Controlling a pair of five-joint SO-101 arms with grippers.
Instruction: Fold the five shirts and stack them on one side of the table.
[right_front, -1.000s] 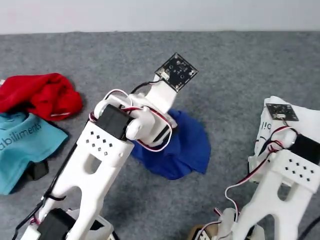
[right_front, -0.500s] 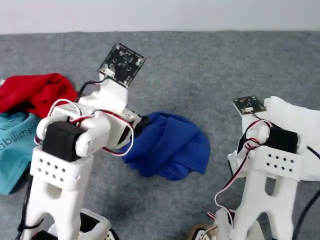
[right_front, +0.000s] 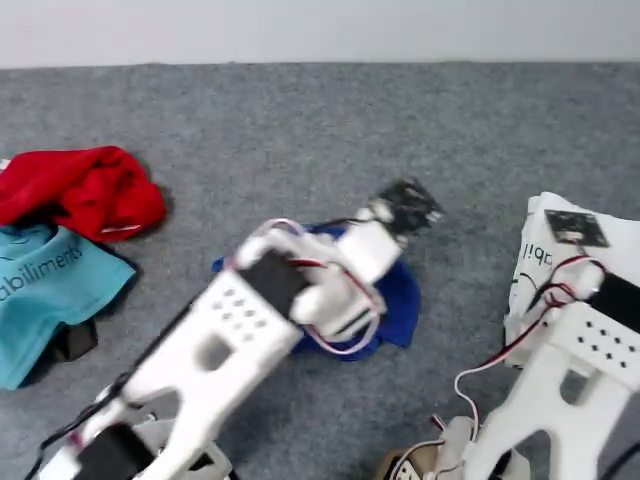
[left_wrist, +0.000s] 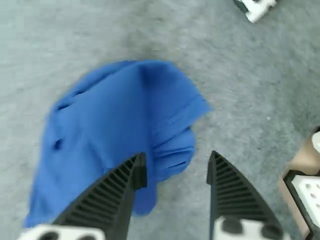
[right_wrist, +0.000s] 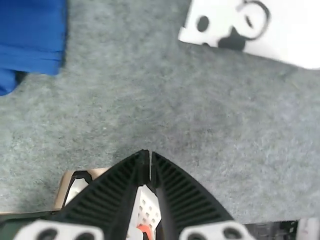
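Blue shirt (right_front: 398, 295), crumpled, at mid-frame of the high view: left gripper (left_wrist: 176, 165), jaws parted and empty, is held over its edge, where a hem corner is judged better pinched than the bunched middle; right gripper (right_wrist: 150, 156) closed, empty.

- The middle shirt (right_front: 398, 300) lies near the centre of the table (right_front: 300, 130), beneath the left gripper (left_wrist: 177, 159).
- The rear left shirt (right_front: 85, 190) sits behind the front left shirt (right_front: 50, 290), touching it, at the left edge.
- The right shirt (right_front: 615, 240) lies at the right edge, well apart.
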